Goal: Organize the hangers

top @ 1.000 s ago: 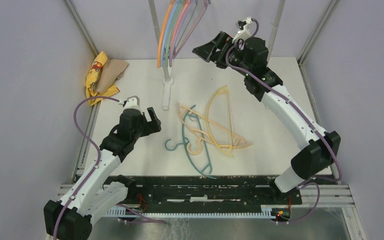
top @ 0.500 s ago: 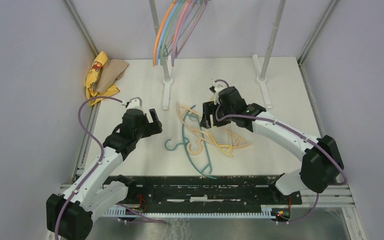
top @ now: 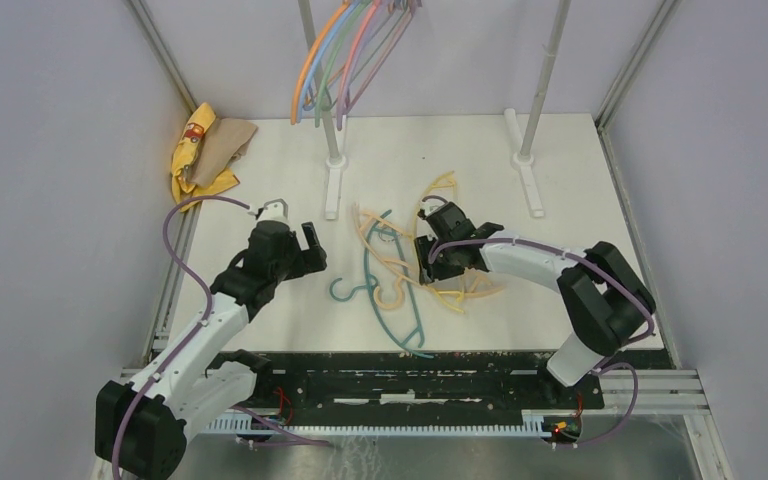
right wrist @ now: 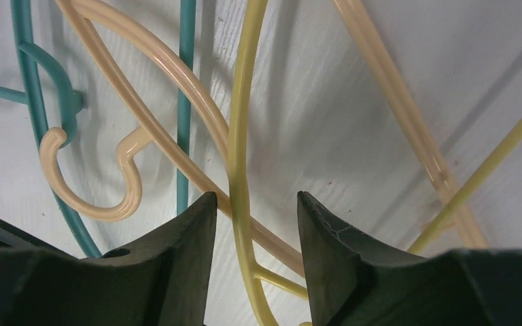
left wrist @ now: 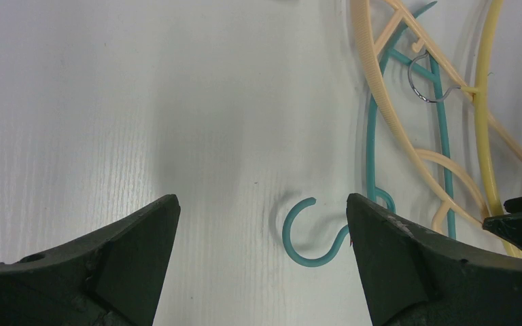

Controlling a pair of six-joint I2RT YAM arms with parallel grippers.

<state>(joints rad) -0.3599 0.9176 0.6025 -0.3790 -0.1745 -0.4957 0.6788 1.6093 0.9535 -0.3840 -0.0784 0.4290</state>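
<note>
Right gripper [right wrist: 255, 204] down in the loose hangers [top: 397, 262] just right of the rack foot [top: 333, 190], jaws straddling the yellow hanger [right wrist: 239, 102], gaps either side. Left gripper [left wrist: 262, 210] spread wide, nearer than the foot, white table [top: 260, 180] under it. Hung hangers [top: 345, 60] dangle above the foot.

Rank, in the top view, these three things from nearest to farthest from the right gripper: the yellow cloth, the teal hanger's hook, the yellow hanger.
1. yellow hanger: its bar runs between the fingers of the right gripper.
2. teal hanger's hook: lying to the left of that gripper.
3. yellow cloth: at the far left corner of the table.
</note>
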